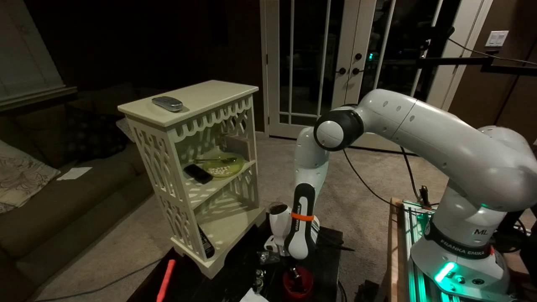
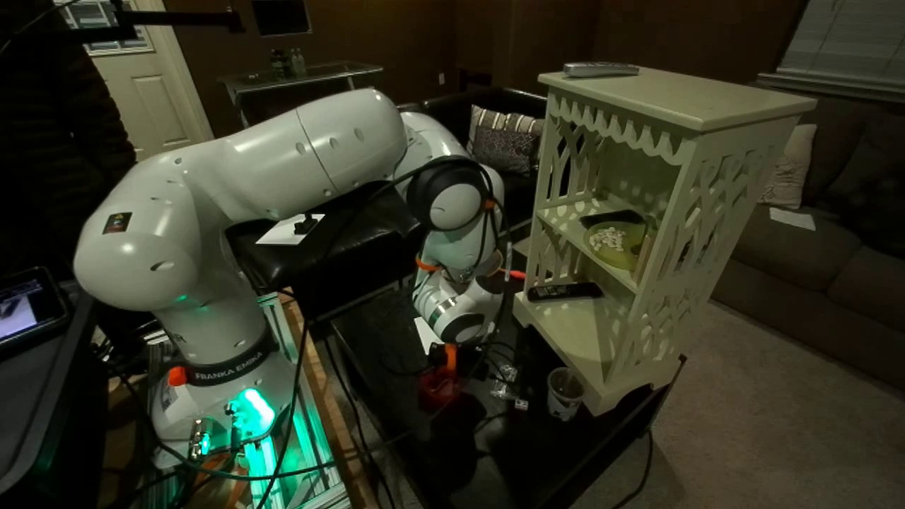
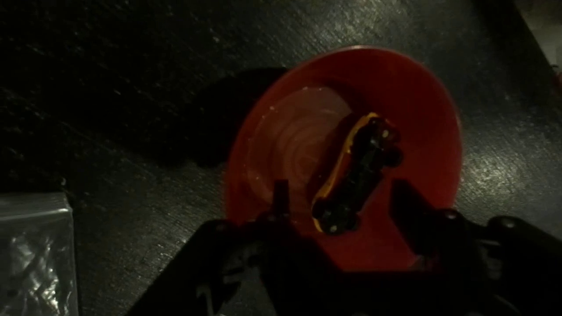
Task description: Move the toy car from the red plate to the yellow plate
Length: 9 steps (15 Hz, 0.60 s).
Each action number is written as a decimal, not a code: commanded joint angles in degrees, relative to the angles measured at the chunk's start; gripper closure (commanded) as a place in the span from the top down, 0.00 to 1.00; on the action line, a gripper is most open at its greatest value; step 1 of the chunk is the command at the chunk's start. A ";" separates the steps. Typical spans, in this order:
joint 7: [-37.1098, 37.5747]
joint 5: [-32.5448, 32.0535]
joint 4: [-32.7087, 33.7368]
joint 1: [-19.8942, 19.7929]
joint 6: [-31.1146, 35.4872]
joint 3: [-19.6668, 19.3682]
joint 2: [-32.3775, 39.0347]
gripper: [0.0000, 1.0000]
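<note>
- at the far left of an exterior view, a dim sofa carries a patterned pillow and a sheet of white paper.
- a long red stick lies on the dark surface, near the foot of a cream lattice shelf unit; a silver remote rests on the unit's top.
- inside the unit, a black phone lies on the middle shelf, and a dark remote lies on the bottom one.
- just right of the phone, on the same shelf, is the yellow plate, holding small white pieces.
- between the unit and the red plate, a clear plastic bag lies on the surface.
- the red plate sits on the surface with the toy car in it; the wrist view shows the car lying tilted, what looks like its dark underside showing, a yellow-orange edge along its left.
- the end effector points down over the red plate, its fingers spread apart, one to each side of the car, with a gap showing on both sides; how deep they reach i cannot tell.
- at the right, the white arm rises from its base, where a green light glows, with glass-paned doors behind.
</note>
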 commanded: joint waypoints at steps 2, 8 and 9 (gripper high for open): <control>1.01 -0.37 0.43 -1.51 2.35 0.77 1.81 0.65; -0.20 -0.68 0.05 -4.04 2.44 2.77 2.69 0.71; -0.39 -0.65 0.51 -4.35 2.17 3.19 3.17 0.64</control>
